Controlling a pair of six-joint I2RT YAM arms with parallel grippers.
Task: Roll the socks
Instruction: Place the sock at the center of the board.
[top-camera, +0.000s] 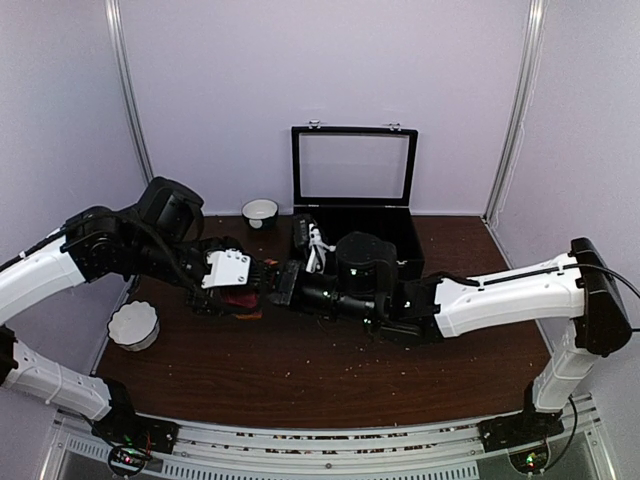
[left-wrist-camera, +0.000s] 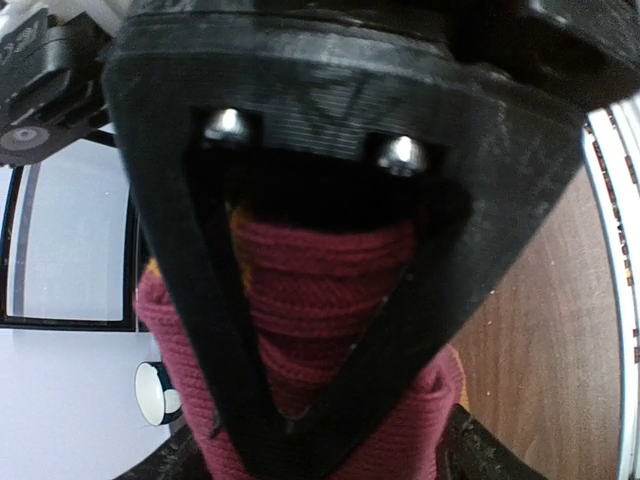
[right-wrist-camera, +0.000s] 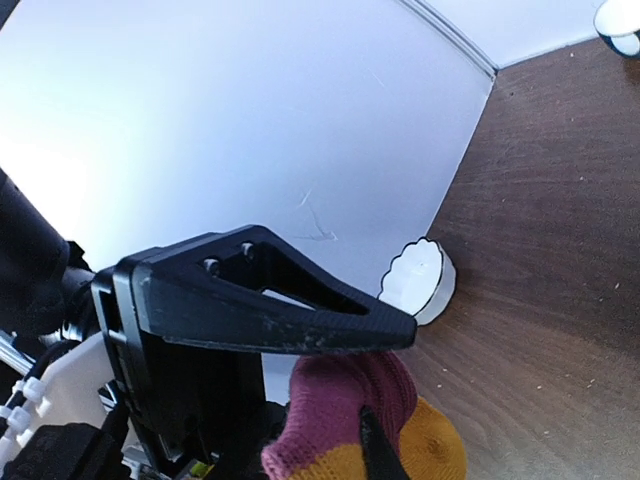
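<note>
A scalloped white bowl (top-camera: 133, 325) sits at the near left of the brown desk (top-camera: 330, 375). Just beyond it, left of centre, the two arms meet tip to tip over the magenta-red sock (top-camera: 240, 299).

The right fingers (top-camera: 277, 284) are drawn close together on the sock. In the right wrist view, the left arm's broad triangular finger shows across the top of the knit. The right gripper's two tips press in from below, beside the orange toe, so the sock is pinched between them and held.

The left fingers (top-camera: 258, 278) stand wide apart. In the left wrist view they show only as dark tips at the lower corners, one on each side of the sock. I cannot tell whether they touch it. The right arm's triangular finger fills the middle of that view, with the red knit showing through its opening.

At the back of the desk stands a black box (top-camera: 352, 165) with its lid raised, and a round white bowl (top-camera: 260, 212) to its left.
</note>
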